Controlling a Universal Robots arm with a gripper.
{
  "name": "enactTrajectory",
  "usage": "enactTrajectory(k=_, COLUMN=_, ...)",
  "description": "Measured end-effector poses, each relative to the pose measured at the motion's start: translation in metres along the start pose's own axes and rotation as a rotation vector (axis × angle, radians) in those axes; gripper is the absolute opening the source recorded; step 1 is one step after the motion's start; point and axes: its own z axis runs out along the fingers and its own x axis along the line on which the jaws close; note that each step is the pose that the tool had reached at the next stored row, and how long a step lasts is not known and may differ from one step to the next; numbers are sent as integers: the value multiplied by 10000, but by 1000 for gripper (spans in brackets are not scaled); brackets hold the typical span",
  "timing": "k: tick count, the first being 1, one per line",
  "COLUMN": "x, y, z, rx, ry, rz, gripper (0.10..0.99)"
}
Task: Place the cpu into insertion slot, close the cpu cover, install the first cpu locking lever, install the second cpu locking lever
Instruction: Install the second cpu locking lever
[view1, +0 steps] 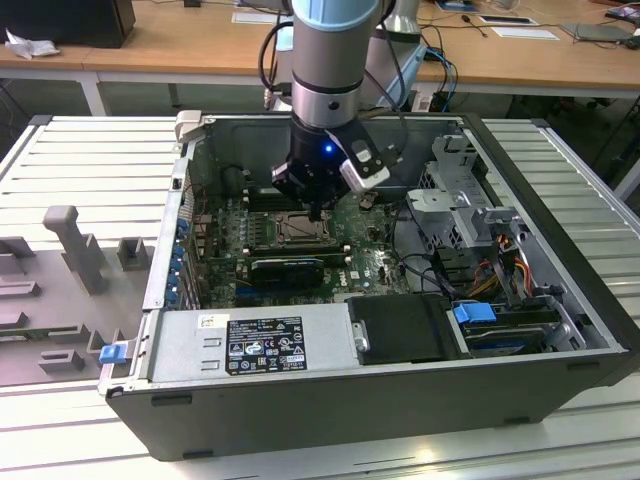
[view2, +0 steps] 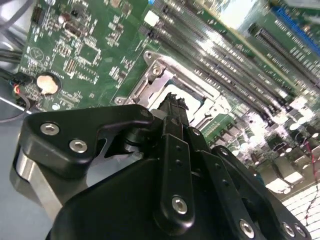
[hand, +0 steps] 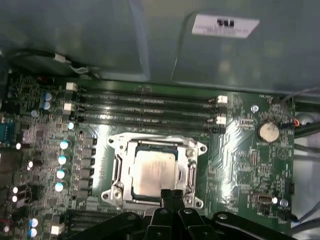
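The cpu (hand: 153, 172) is a flat square chip with a pale silvery-grey metal top, dully reflective, and it lies flat and face up inside the insertion slot (hand: 116, 172), its edges square with the socket's silver rim. Being square, it has no clear long axis; its sides run parallel to the long black memory slots (hand: 145, 106) just beside the socket. The cpu cover (hand: 186, 148), a thin metal frame with a large square window, lies down around the chip, so the chip's top shows through the window. The gripper (hand: 171, 192) hangs over the socket's edge, its two black fingertips pressed together with nothing between them, close to the frame's rim. In the exterior view, the arm reaches down into the open computer case (view1: 560, 330), the gripper (view1: 318, 213) low over the green motherboard (view1: 365, 262).
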Motion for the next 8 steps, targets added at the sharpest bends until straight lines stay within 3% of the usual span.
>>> enactTrajectory(k=4, x=11, y=-141, z=-5, rx=0, ry=11, rz=0, gripper=106)
enactTrajectory(k=8, x=60, y=-206, z=9, rx=-68, ry=61, rz=7, gripper=106)
